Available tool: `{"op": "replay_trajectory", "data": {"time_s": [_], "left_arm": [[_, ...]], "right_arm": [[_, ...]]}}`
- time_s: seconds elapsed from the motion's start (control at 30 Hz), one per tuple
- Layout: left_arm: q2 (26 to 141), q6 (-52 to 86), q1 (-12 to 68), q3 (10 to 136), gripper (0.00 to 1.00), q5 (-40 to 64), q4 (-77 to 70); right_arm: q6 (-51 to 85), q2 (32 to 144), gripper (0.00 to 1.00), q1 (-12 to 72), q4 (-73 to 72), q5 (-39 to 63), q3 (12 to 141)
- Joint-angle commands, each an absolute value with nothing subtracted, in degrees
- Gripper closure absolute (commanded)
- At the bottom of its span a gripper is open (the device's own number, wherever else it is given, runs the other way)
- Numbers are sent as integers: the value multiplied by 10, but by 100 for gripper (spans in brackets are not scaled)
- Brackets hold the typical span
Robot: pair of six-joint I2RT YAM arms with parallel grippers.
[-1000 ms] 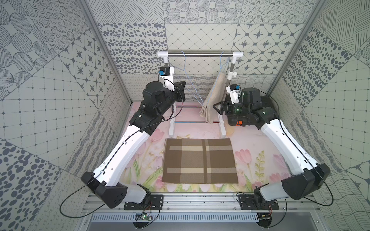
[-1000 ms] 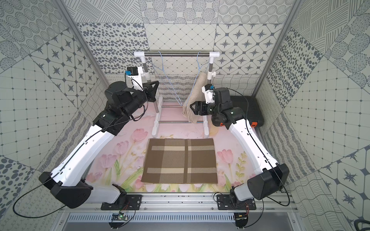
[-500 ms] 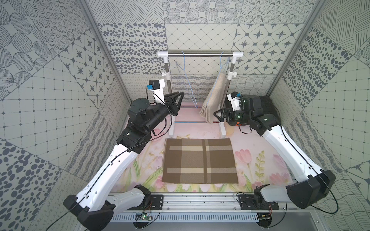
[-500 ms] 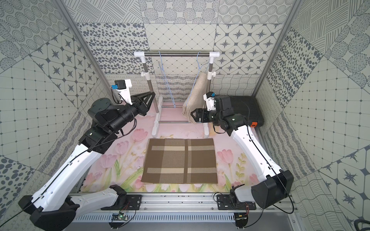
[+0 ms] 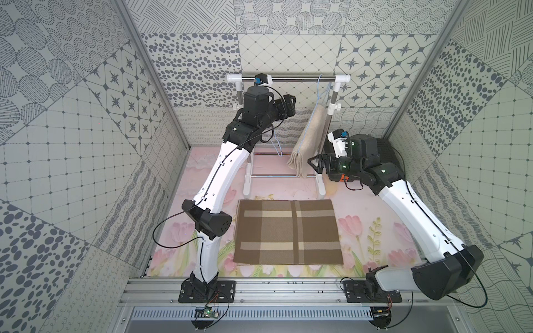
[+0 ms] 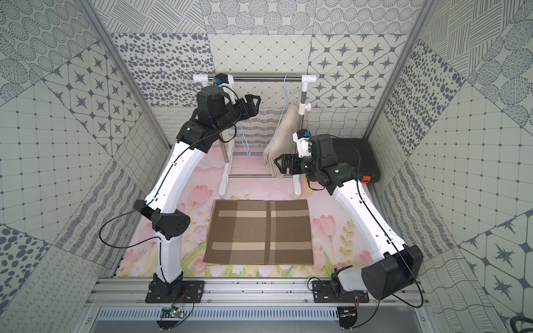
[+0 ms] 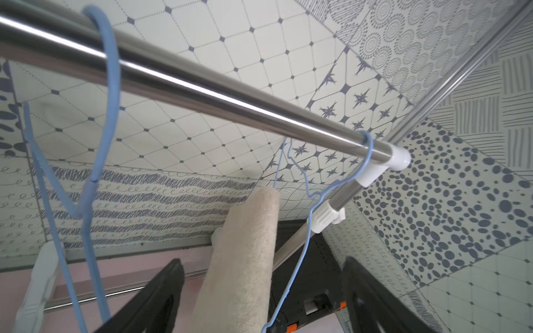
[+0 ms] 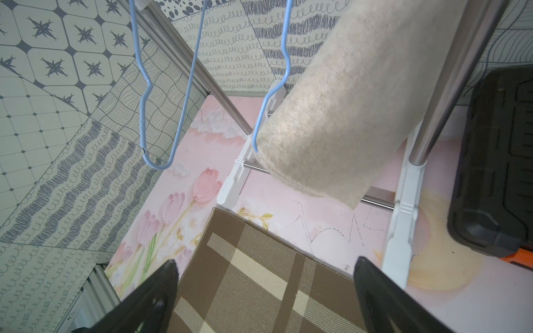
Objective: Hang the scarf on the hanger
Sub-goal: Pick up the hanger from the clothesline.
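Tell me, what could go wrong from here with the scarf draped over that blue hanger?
1. The right gripper stands open close beside the scarf; pulling back, a finger might catch the fabric and drag it off its hanger.
2. The left gripper is open near the empty hanger; it might hook that wire and shake the rail.

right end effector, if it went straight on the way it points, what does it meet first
Most likely the lower end of the beige scarf, hanging just ahead of the open right end effector; depth is unclear, so it could pass just under.
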State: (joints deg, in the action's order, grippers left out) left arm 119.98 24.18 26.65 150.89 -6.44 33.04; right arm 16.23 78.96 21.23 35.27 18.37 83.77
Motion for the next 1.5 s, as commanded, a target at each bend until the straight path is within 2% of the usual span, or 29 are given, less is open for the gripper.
{"op": "replay_trajectory", "data": {"time_s": [0.0,0.1,0.2,0.5,0.73,0.77,0.8,0.9,0.97,1.2,1.47], "left_arm": [[1165,244,293,1487,14,-193,468],[1076,222,329,1352,15,-243,379],[1043,236,333,1309,15,-257,359],[1119,222,316,1355,14,-286,380],[1208,208,296,1444,14,-287,359],[1218,207,291,1457,18,-285,360],[1229,206,287,1472,27,-281,365],[1239,208,278,1489,79,-269,390],[1229,214,272,1472,100,-260,402],[1148,174,271,1352,100,-225,337],[990,134,280,1192,100,-166,166]], "right_arm": [[146,782,3,204,325,175,831],[146,785,3,199,322,181,822],[150,793,3,198,317,192,818],[151,814,3,195,305,207,823],[153,815,4,178,293,215,814],[153,818,4,175,291,216,813],[153,818,4,173,290,217,813],[154,822,4,169,288,220,816],[157,825,5,165,286,223,817],[168,833,6,162,277,233,816],[182,844,7,161,265,247,820]]}}
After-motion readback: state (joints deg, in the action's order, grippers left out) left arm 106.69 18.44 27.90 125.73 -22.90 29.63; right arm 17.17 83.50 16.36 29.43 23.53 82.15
